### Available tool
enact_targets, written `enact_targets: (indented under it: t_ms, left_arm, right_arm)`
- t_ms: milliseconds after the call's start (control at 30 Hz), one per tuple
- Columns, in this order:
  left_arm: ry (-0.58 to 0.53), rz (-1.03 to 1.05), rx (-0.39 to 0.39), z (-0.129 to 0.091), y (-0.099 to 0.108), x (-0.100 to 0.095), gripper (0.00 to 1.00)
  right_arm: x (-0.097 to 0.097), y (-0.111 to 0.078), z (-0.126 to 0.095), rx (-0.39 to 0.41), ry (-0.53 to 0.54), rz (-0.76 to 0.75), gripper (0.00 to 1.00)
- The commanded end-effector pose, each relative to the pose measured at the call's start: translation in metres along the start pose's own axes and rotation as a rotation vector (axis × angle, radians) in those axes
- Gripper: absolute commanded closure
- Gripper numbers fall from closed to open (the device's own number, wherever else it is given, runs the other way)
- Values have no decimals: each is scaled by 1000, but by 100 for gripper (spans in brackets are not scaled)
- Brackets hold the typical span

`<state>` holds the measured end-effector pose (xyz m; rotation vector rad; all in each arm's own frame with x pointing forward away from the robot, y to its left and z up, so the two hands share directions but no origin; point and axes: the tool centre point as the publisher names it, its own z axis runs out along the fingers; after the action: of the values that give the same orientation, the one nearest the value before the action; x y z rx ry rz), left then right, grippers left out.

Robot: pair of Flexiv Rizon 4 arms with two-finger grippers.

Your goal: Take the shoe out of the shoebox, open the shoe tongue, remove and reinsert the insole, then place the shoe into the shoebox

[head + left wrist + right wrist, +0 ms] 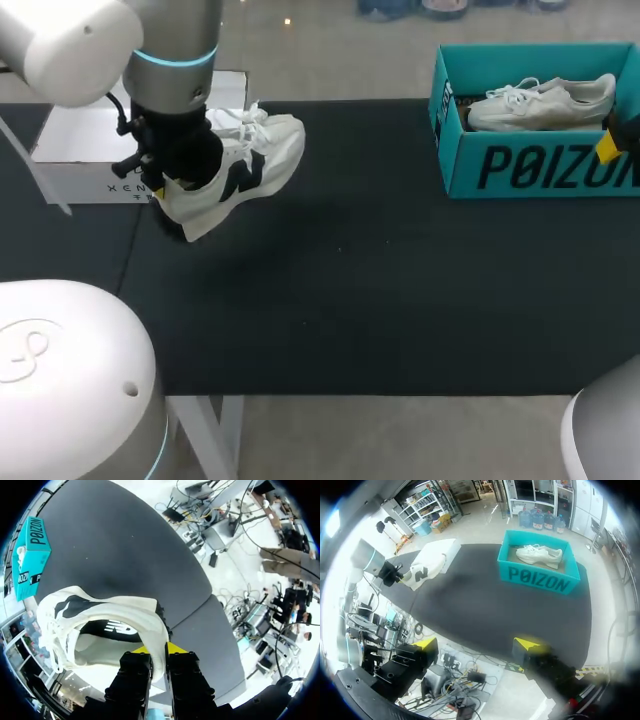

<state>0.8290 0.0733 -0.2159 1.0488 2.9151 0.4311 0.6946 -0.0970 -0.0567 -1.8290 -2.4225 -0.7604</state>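
A white shoe (250, 160) with a black side mark hangs tilted above the table's left part, in front of a white shoebox (90, 150). My left gripper (165, 190) is shut on its heel collar; the left wrist view has the heel rim pinched between the two yellow tips (159, 650), and the shoe (100, 615) opening faces the camera. My right gripper (477, 645) stands open and empty, well above the table's right side; in the head view only one yellow tip (608, 145) shows at the right edge.
A teal shoebox (540, 165) stands at the back right with a second white shoe (545, 102) lying inside it. The black table mat (350, 300) spreads between the two boxes.
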Motion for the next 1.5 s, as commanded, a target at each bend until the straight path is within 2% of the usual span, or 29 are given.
enact_targets:
  t_ms: [33,433,567,600,667,833,967,1133,1367,1400,1500]
  left_arm:
    - [-9,2,0,0,1,2,100]
    - [-9,2,0,0,1,2,100]
    - [-40,106,-81,-14,22,-6,100]
    - [-46,129,-107,-17,28,-8,100]
    - [-54,165,-100,-18,46,-11,100]
    - [-76,270,-174,-18,99,-12,100]
    - [-87,302,-204,-12,147,-11,100]
    - [-123,349,-244,-3,192,-7,100]
    - [-148,445,-241,13,238,-8,100]
    - [-118,456,-275,16,243,-9,100]
    - [-105,477,-285,22,257,-12,100]
  right_arm:
    - [0,3,1,6,0,1,0]
    - [0,3,1,6,0,1,0]
    - [0,3,1,6,0,1,0]
    - [0,3,1,6,0,1,0]
    - [0,3,1,6,0,1,0]
    - [0,3,1,6,0,1,0]
    - [0,3,1,6,0,1,0]
    - [0,3,1,6,0,1,0]
    - [0,3,1,6,0,1,0]
    - [0,3,1,6,0,1,0]
    - [0,3,1,6,0,1,0]
